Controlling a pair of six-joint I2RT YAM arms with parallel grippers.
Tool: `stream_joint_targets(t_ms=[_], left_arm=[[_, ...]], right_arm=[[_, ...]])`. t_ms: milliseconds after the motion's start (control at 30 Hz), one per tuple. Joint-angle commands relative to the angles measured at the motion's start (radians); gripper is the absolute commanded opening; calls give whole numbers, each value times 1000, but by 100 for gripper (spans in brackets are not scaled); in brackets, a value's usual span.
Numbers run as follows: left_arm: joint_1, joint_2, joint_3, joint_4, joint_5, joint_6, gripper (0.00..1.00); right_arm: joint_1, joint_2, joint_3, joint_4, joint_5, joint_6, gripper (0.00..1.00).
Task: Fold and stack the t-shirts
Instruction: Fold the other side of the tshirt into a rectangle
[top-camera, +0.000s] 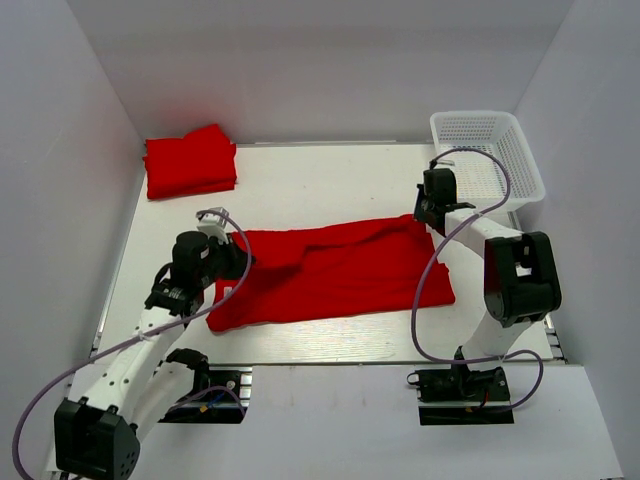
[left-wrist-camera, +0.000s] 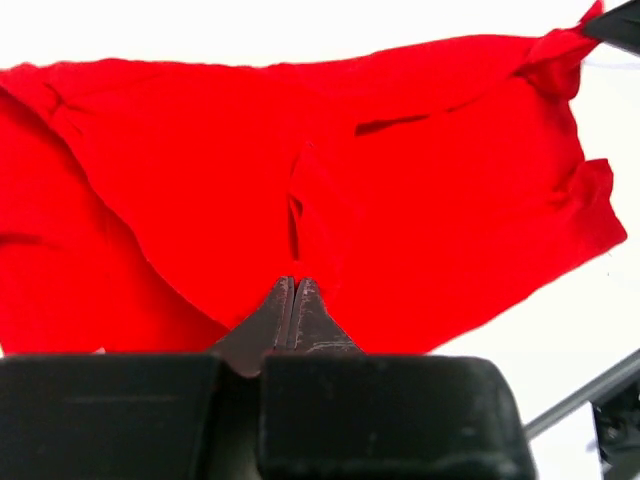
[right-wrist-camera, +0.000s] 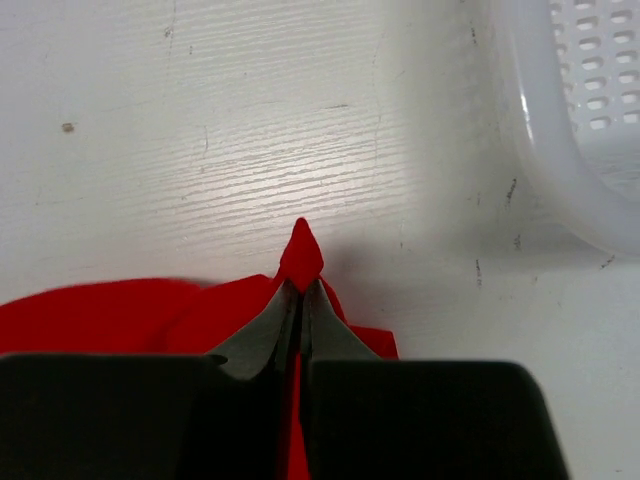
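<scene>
From above, one folded pile of t-shirts (top-camera: 190, 160) already sits at the far left corner of the desk (top-camera: 330, 175), so part of the job looks done. How many shirts are in the pile cannot be told. A further t-shirt (top-camera: 330, 270) lies in the middle of the desk, flattened into a broad band with a loose ridge along it, not yet folded small or stacked. Its long axis runs left to right, the right end slightly farther from the arms than the left; which end is the collar cannot be made out. The left jaws sit at its left edge and the right jaws at its far right corner, beside the white basket (top-camera: 490, 150), which looks empty. In the left wrist view the left jaws are pressed together on a fold of the red cloth (left-wrist-camera: 400, 180), and the shirt stretches away from them towards the other arm, wrinkled, with a small gap in its layers. In the right wrist view the right jaws are likewise closed, pinching a corner of the shirt (right-wrist-camera: 300, 245) that pokes out as a small red point over bare desk, with the basket wall (right-wrist-camera: 560, 150) near on the right. By my reckoning, folding this shirt over and setting it on the pile remains.
</scene>
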Motion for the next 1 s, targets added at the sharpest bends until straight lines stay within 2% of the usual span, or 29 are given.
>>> stream_joint_targets(t_ms=[0,100,333,467,967], left_arm=[[-3,-47,27,-170,-29,-43,0],[-3,-85,27,-274,-29,-72,0],[-3,-166,50,-452,-45,-130,0],[-3,-177,113,-576,-133,-153,0],[-3,-168,26,-552,-100,-242,0]], right_arm=[[-8,-65,12,-31,56,-25,0],[-9,-82,10,-57,100,-28,0],[-20,-111,-16,-86,77,-19,0],[-27,-128,-27,-111,79,-19,0],[-26,-192,-151,-103,63,47,0]])
